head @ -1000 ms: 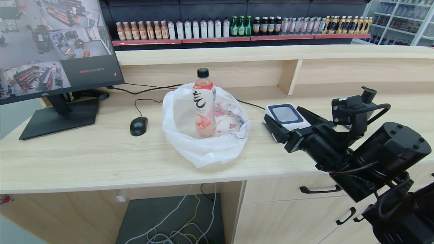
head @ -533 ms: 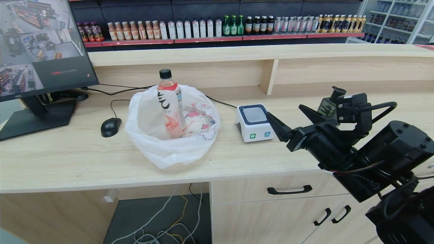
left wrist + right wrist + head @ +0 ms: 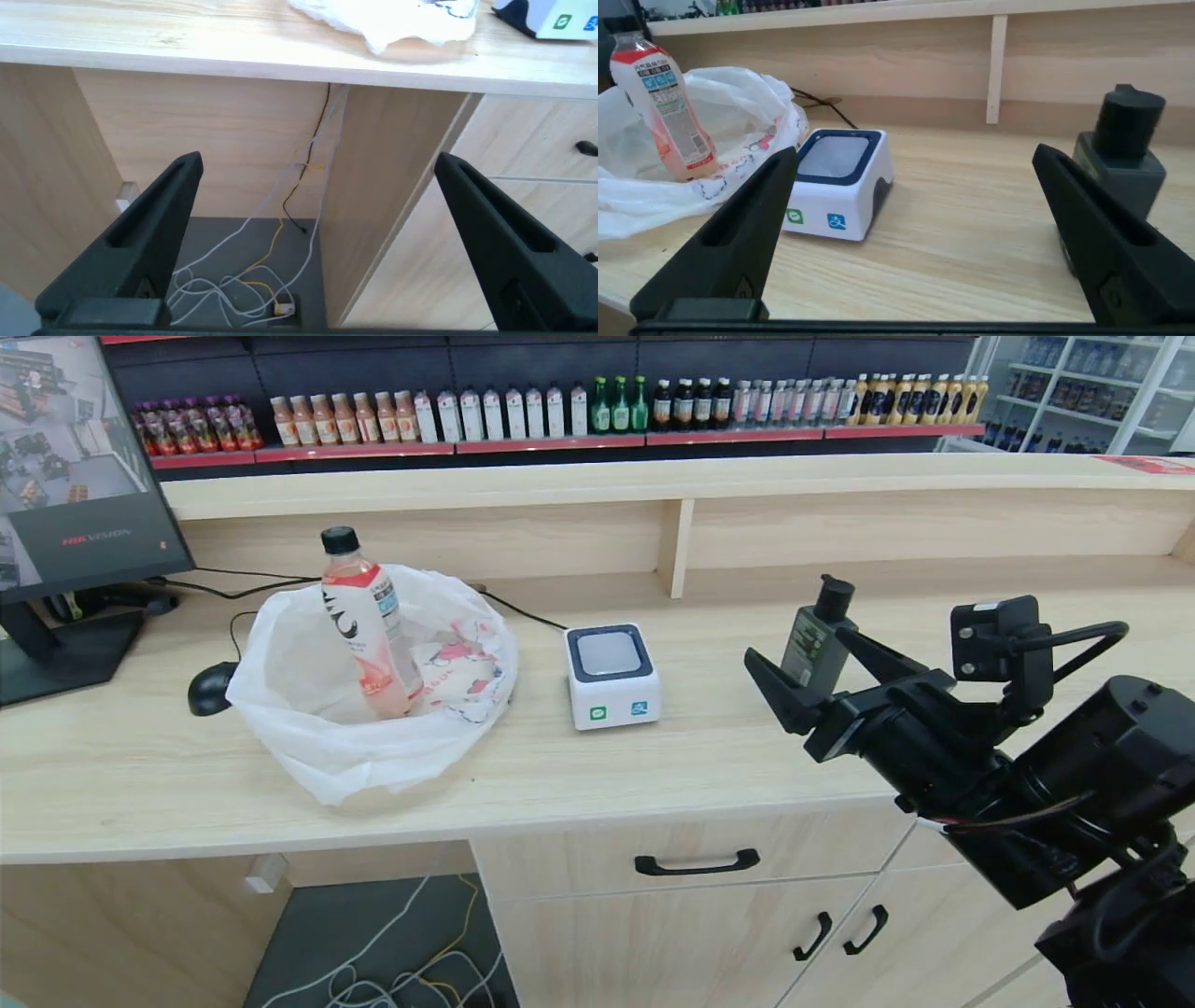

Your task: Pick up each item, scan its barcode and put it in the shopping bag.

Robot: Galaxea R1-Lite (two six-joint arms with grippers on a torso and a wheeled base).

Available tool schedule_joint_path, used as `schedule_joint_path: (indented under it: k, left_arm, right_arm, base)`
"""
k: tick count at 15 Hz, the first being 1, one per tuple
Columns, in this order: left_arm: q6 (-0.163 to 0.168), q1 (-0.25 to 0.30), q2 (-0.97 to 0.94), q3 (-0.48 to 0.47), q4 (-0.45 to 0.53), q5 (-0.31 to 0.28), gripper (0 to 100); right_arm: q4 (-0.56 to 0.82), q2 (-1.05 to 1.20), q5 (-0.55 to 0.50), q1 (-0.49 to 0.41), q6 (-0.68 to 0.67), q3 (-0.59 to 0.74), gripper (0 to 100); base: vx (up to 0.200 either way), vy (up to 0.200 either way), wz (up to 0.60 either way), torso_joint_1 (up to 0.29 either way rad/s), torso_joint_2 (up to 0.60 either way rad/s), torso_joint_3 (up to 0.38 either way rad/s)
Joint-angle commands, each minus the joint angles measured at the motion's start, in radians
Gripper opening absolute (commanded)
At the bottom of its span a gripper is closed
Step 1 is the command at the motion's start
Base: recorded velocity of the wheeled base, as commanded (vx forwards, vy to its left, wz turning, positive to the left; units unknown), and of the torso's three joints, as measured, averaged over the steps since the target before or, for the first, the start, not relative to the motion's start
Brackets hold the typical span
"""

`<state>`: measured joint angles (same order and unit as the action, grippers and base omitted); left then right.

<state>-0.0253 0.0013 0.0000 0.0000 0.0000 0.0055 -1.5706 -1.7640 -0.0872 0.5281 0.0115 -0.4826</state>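
**A:** Where is everything sitting right now?

**B:** The dark bottle [image 3: 810, 633] is standing upright on the counter [image 3: 672, 765], well to the right of the scanner [image 3: 611, 677]. The right gripper [image 3: 795, 649] is hovering just short of it, fingers spread wide and holding nothing. In the wrist view the bottle is lining up with one finger, not with the gap between them.

**A:** So what should I be worrying about?

**B:** If the arm is pushing straight ahead, that finger is likely to be nudging the bottle. It is looking tall and narrow, so a knock near the cap could be tipping it or skating it back under the raised shelf [image 3: 840, 474].

**A:** And the left side?

**B:** The left gripper [image 3: 318, 161] is hanging a little higher than the counter top, fingers also wide and empty, facing the cables [image 3: 280, 252] in the gap underneath. Lowering it carelessly is risking a bump against the counter's front edge.

**A:** How much room are we getting?

**B:** Bare wood is lying all round the dark bottle and across to the scanner. The bag [image 3: 280, 709] is sitting well apart on the left, mouth open, near the front edge. A pink bottle [image 3: 366, 616] is leaning inside and taking up part of the opening, so a drop close to it is risking a clash.
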Motion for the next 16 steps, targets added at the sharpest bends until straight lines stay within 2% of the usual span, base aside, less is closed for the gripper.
schedule_joint_path:
  k: [1, 4, 9, 13, 16]
  left_arm:
    - [-0.001, 0.000, 0.000, 0.000, 0.000, 0.001, 100]
    - [0.004, 0.000, 0.000, 0.000, 0.000, 0.001, 100]
    - [0.007, 0.000, 0.000, 0.000, 0.000, 0.001, 100]
    - [0.008, 0.000, 0.000, 0.000, 0.000, 0.001, 100]
    - [0.008, 0.000, 0.000, 0.000, 0.000, 0.001, 100]
  right_arm:
    - [0.000, 0.014, 0.000, -0.003, 0.001, 0.015, 100]
    - [0.000, 0.005, 0.000, -0.005, 0.001, 0.013, 100]
    - [0.000, -0.052, 0.000, -0.039, 0.007, -0.024, 100]
    - [0.000, -0.137, 0.000, -0.157, 0.008, -0.114, 100]
    - [0.000, -0.192, 0.003, -0.166, 0.012, -0.188, 100]
  base:
    - [0.000, -0.200, 0.00, 0.007, 0.00, 0.002]
    - [0.000, -0.200, 0.00, 0.002, 0.00, 0.002]
    - [0.000, 0.000, 0.00, 0.000, 0.00, 0.000]
    - [0.000, 0.000, 0.00, 0.000, 0.00, 0.000]
    - [0.000, 0.000, 0.00, 0.000, 0.00, 0.000]
